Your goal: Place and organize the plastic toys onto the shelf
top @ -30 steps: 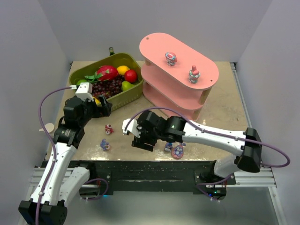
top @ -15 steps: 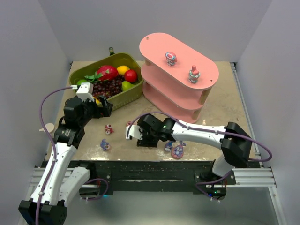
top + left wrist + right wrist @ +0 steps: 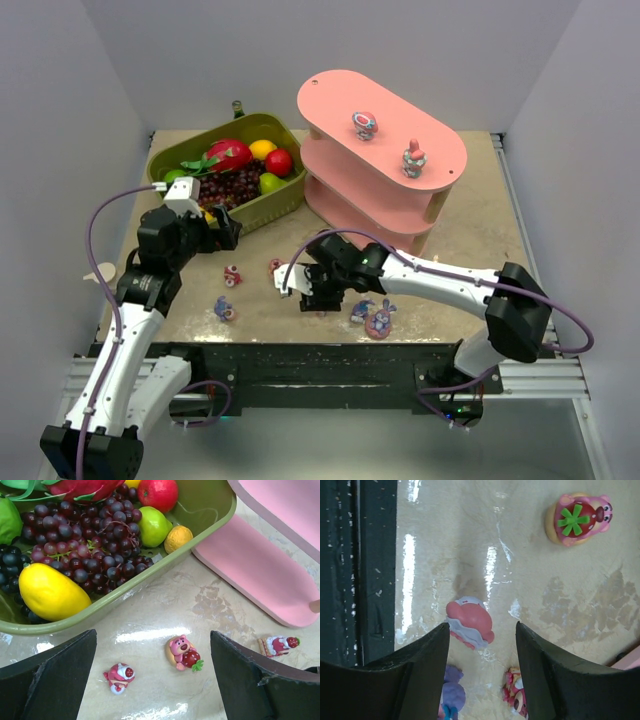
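1. Judging by its gloss, the small pink domed plastic toy (image 3: 469, 622) with a white frilled rim is light, stiff and slippery, so it is best pinched across the dome's sides.
2. It lies on the tabletop (image 3: 545, 580) well in front of the pink three-tier shelf (image 3: 340, 105), off its boards.
3. Right gripper (image 3: 481, 627) hovers above it, jaws parted, not clamped — left gripper (image 3: 153, 640) gapes wide, empty.
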You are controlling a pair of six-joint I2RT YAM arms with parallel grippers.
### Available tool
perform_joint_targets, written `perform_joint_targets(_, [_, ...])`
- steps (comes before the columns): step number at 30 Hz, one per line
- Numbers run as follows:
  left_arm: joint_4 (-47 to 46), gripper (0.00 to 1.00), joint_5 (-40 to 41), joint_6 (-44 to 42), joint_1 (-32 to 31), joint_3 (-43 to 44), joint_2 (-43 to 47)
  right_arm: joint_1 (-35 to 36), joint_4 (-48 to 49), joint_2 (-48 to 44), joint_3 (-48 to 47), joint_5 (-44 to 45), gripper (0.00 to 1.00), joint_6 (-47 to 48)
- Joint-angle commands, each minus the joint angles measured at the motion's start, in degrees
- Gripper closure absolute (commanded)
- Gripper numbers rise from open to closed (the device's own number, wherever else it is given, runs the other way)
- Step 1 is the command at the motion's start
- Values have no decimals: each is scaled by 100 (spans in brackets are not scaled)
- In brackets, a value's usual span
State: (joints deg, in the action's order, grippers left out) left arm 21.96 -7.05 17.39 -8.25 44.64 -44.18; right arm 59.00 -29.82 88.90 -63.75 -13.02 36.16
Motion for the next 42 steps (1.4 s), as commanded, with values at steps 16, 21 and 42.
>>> perform_joint_targets(16, [-113,0,-25,-25,60,-70,76,-73,600,171,504,-395,43,-215])
perform_joint_targets(21, [-113,0,-25,-25,60,-78,68,-117,662,303,521,-298,43,-241])
perform_joint_targets(42, [-121,0,-60,-7,60,-79,33,-21,1110,1032,21,1431,87,-3456])
